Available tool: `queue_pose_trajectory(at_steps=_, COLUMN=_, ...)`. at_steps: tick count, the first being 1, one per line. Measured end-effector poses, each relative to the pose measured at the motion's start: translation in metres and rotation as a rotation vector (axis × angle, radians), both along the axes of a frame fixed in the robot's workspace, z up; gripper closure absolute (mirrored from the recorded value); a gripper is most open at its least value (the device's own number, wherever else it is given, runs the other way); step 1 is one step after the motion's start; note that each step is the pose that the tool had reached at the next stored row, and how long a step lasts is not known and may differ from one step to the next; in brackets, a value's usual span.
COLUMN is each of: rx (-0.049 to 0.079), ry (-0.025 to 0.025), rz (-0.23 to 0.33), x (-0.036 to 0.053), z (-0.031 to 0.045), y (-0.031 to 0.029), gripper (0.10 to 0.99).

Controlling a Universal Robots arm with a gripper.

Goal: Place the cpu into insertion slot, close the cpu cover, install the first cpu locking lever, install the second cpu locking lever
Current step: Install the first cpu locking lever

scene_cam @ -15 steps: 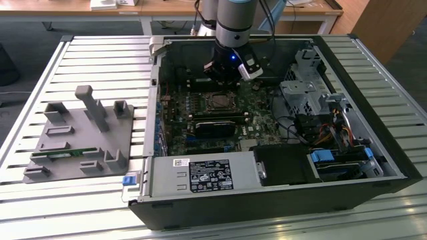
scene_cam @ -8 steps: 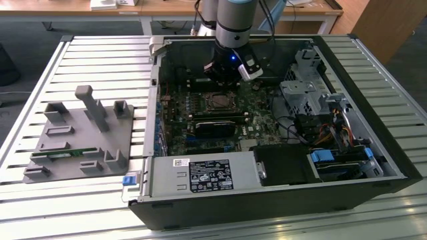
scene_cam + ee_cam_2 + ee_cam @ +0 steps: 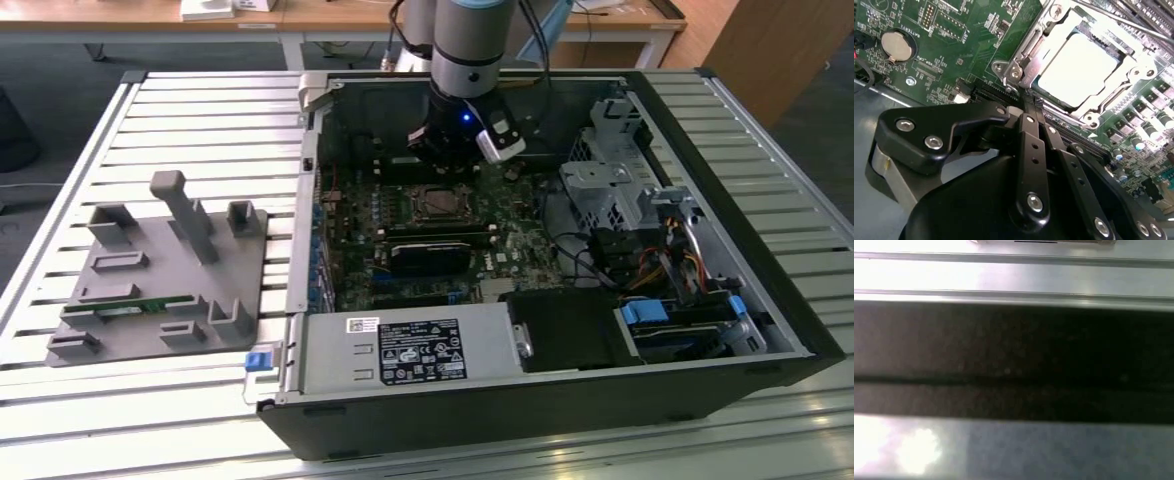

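Your gripper (image 3: 1026,102) was clenched, holding nothing, its tips just beside the cpu cover (image 3: 1051,47) lying over the cpu (image 3: 1079,67).

Exterior view: high, angled down over the open computer case (image 3: 561,330) on the slatted desk (image 3: 200,130). Second wrist view: close behind the gripper (image 3: 1029,102), facing the insertion slot (image 3: 1081,65), shared with the exterior view. First wrist view: close against metal slats (image 3: 1014,275).

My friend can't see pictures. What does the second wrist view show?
The black pincer hangs shut just beside a shiny silver socket where the cpu sits under the cpu cover. Green circuit board lies around it, with a round coin battery.
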State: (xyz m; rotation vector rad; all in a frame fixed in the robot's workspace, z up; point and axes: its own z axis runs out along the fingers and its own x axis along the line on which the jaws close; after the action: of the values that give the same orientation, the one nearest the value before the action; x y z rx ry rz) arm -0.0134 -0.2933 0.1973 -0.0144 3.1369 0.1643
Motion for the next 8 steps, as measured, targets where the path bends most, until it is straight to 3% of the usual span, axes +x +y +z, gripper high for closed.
queue_pose_trajectory(at_steps=8, rx=0.0, ry=-0.0003, rz=0.0, x=0.0, z=0.0005, y=0.0006, gripper=0.98)
